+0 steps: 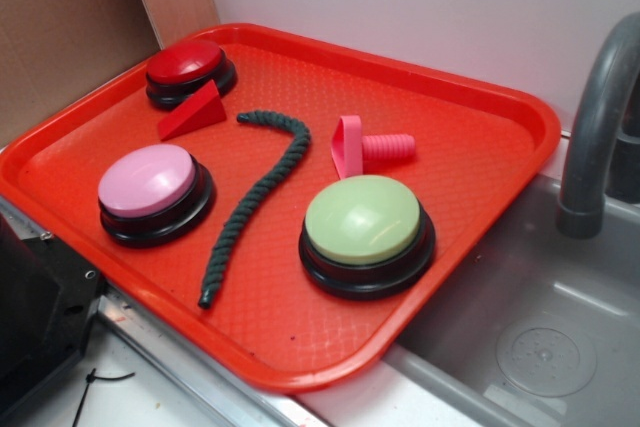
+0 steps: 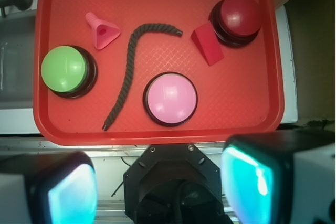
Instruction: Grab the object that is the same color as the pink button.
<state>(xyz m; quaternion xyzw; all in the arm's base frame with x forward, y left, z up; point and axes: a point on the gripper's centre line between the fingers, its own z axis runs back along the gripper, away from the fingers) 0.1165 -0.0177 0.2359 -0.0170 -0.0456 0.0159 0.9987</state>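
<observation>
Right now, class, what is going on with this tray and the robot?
Nothing is held yet. The claw hangs open, high over the near edge of the red tray. On the tray lie the pink piece, untouched, the pink button, a red and a green button, a red wedge and a dark rope.

The tray [image 1: 480, 97] looks like hard red plastic with a fine cross-hatched texture and a smooth, slightly shiny rim. The pink button [image 1: 147, 180] has a smooth satin plastic dome on a glossy black base. The pink object [image 1: 365, 146] is glossy plastic with a ribbed stem. The rope [image 1: 252, 202] is matt twisted fibre. The wedge [image 1: 193, 113] looks matt and smooth.
</observation>
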